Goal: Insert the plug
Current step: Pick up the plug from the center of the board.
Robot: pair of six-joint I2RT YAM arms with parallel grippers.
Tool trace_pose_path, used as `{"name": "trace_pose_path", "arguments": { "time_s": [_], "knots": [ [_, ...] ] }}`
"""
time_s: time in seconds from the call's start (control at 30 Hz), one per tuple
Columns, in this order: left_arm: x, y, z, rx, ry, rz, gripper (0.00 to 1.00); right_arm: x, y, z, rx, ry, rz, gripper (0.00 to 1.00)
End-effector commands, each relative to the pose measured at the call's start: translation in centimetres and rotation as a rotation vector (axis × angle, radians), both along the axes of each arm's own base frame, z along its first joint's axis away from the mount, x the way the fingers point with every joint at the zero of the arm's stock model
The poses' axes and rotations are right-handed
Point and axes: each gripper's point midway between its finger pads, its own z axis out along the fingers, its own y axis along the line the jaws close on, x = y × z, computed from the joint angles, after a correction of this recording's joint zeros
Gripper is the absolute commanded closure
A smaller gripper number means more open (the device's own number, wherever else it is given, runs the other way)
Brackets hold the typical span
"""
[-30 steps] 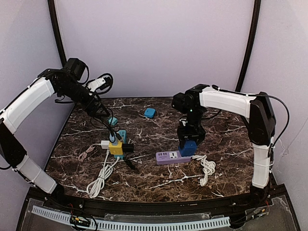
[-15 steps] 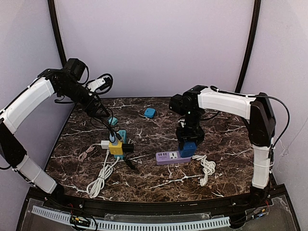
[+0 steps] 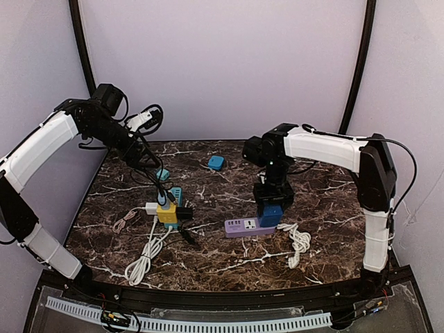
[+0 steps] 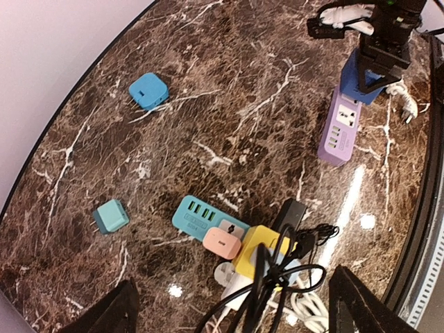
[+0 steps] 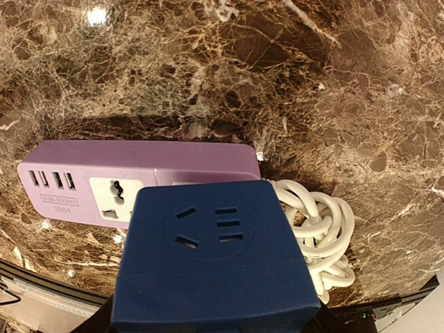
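Top view, right end effector (image 3: 271,207): it points down at the desk (image 3: 333,201), and its fingers are clamped on the blue plug (image 3: 270,216).
Top view, blue plug: it sits over the right end of the purple power strip (image 3: 243,227), which lies flat.
Top view, left end effector (image 3: 144,158): it hangs raised, well to the left of the purple power strip. From this view I cannot tell its opening.
Top view, white cord (image 3: 299,241): coiled just right of the purple power strip.
Left wrist view, fingers (image 4: 111,316): the two stand wide apart and hold nothing.
Left wrist view, blue plug: it is tilted, at the strip's end opposite to the USB ports.
Left wrist view, yellow adapter (image 4: 260,246): it touches a teal strip (image 4: 201,215), well apart from the purple power strip.
Right wrist view, blue plug: its socket face is toward the camera and it hides the right half of the purple power strip. I cannot tell whether the pins are inside.
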Motion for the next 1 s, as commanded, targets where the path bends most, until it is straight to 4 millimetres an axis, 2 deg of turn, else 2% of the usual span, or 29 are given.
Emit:
{"name": "trace_pose_path", "arguments": {
  "time_s": [0.0, 0.1, 0.17, 0.27, 0.37, 0.43, 0.5, 0.6, 0.67, 0.7, 0.73, 0.77, 0.83, 0.93, 0.97],
  "knots": [
    [-1.9, -4.2, 2.8, -0.142, -0.006, -0.139, 0.17, -2.5, -3.3, -2.2, -0.216, 0.142, 0.021, 1.0],
    [-3.6, -8.9, 1.5, -0.07, -0.046, -0.284, 0.17, -1.4, -2.6, -1.7, -0.183, 0.11, 0.032, 1.0],
    [-4.3, -11.1, 1.3, -0.08, -0.048, -0.345, 0.16, -0.6, -2.1, -1.3, -0.14, 0.069, 0.036, 1.0],
    [-4.3, -13.3, 2.6, -0.188, -0.033, -0.381, 0.16, 0.5, -1.3, 0.0, -0.048, 0.003, 0.02, 1.0],
    [-3.9, -13.7, 3.5, -0.2, -0.071, -0.396, 0.16, 1.2, -1.0, 2.6, 0.024, -0.078, 0.008, 1.0],
    [-3.7, -13.2, 3.8, -0.16, -0.114, -0.408, 0.16, 1.6, -0.9, 4.4, 0.066, -0.138, 0.001, 1.0],
    [-3.5, -11.7, 3.5, -0.067, -0.156, -0.399, 0.16, 1.8, -0.9, 6.2, 0.111, -0.195, -0.007, 1.0],
    [-4.5, -9.3, 3.3, 0.062, -0.199, -0.442, 0.15, 2.0, 0.0, 8.8, 0.226, -0.278, 0.001, 1.0],
    [-5.8, -8.5, 4.4, 0.092, -0.271, -0.51, 0.14, 2.1, 1.0, 10.7, 0.323, -0.339, 0.018, 1.0],
    [-6.8, -8.4, 5.8, 0.067, -0.32, -0.548, 0.14, 2.2, 1.5, 11.6, 0.37, -0.369, 0.031, 1.0],
    [-7.1, -9.0, 6.1, 0.054, -0.379, -0.594, 0.13, 2.4, 2.3, 12.7, 0.428, -0.409, 0.045, 1.0],
    [-8.0, -9.3, 7.5, 0.015, -0.437, -0.619, 0.12, 2.4, 2.7, 13.7, 0.472, -0.438, 0.056, 1.0],
    [-9.0, -11.5, 8.7, -0.03, -0.586, -0.683, 0.1, 2.1, 3.4, 15.4, 0.537, -0.485, 0.071, 1.0],
    [-11.9, -16.3, 7.9, -0.048, -0.836, -0.835, 0.08, 1.3, 4.2, 17.5, 0.607, -0.54, 0.1, 1.0],
    [-12.2, -17.0, 7.5, -0.039, -0.887, -0.849, 0.07, 1.0, 4.4, 18.0, 0.629, -0.553, 0.11, 1.0]
  ]
}}
